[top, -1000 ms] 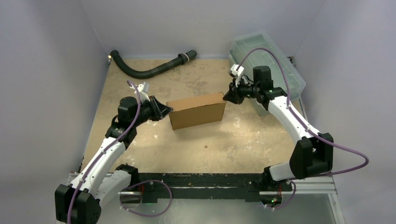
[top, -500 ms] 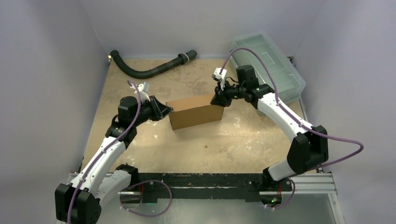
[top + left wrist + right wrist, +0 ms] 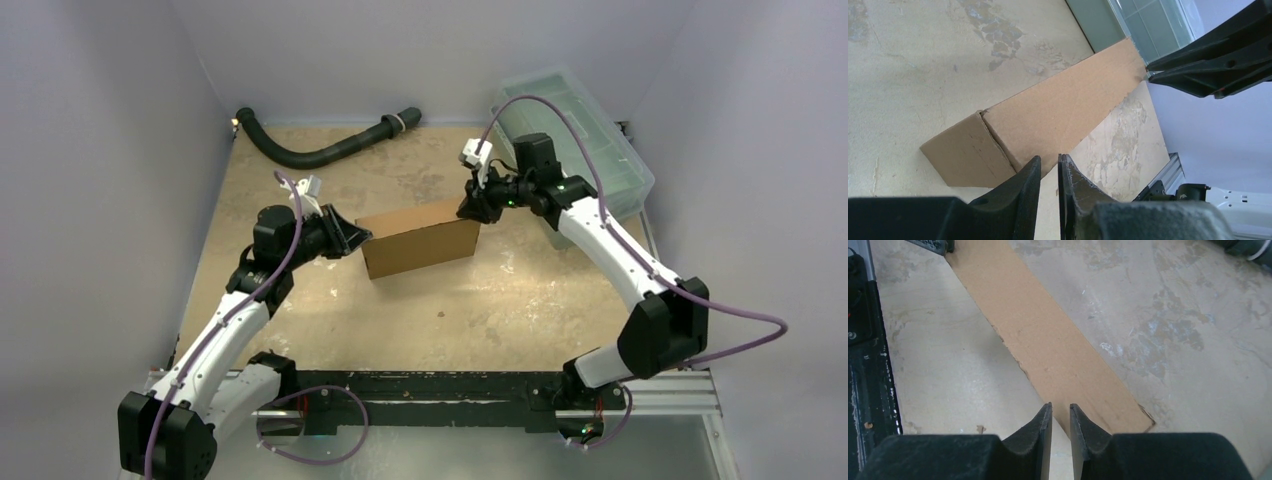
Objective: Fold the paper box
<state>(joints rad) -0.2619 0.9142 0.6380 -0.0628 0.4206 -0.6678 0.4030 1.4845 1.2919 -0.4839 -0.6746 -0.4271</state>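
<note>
This is a robotics lab test cell. Two jointed robot arms, the left arm [image 3: 225, 330] and the right arm [image 3: 610, 250], trail purple cables [image 3: 752, 317] and are bolted to a metal rail [image 3: 660, 400] at the near edge of a scuffed, stained plywood bench [image 3: 450, 310]. Plain grey walls [image 3: 100, 150] enclose it left, far and right. A black ribbed hose [image 3: 310, 155] lies far left, and a clear plastic bin [image 3: 570, 100] sits far right.

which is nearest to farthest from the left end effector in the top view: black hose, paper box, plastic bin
1. paper box, right beside the left end effector
2. black hose, along the back left
3. plastic bin, back right corner
</note>
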